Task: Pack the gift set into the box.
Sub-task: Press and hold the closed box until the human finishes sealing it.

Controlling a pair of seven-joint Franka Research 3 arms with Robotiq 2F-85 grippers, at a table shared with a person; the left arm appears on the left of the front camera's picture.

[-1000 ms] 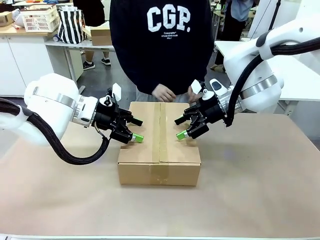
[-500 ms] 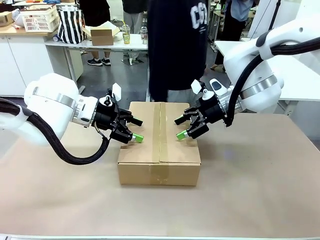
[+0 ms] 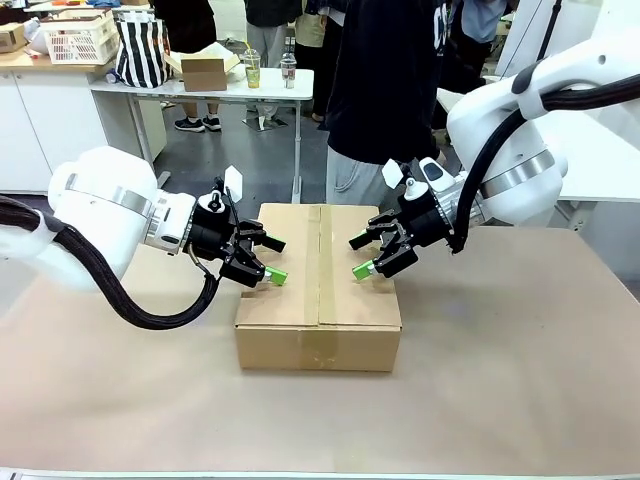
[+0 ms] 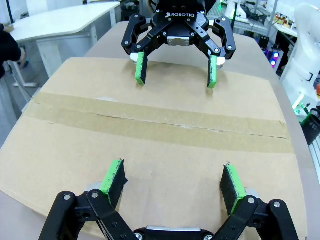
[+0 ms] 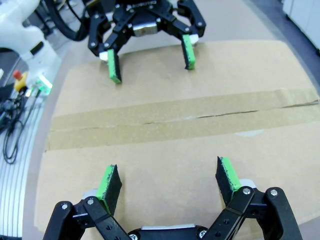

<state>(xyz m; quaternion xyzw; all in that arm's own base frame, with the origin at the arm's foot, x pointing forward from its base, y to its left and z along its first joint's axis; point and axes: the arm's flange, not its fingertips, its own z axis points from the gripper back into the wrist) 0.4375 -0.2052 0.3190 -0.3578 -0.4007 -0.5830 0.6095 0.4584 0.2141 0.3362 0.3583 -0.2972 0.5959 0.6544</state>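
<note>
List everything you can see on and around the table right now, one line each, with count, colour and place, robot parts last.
Brown corrugated cardboard box: one, brown, table centre, flaps shut, tan tape strip along the seam.
Table: one, tan-covered, under the box.
Person in dark top: one, at the far side behind the box, turned sideways.
White plastic basket: one, white, counter at far left.
Striped bag: one, black and white, beside the basket.
Small open cardboard box: one, brown, on the background table.
Left gripper: one, black with green pads, fingers open over the box's left half.
Right gripper: one, black with green pads, fingers open over the box's right half.
</note>
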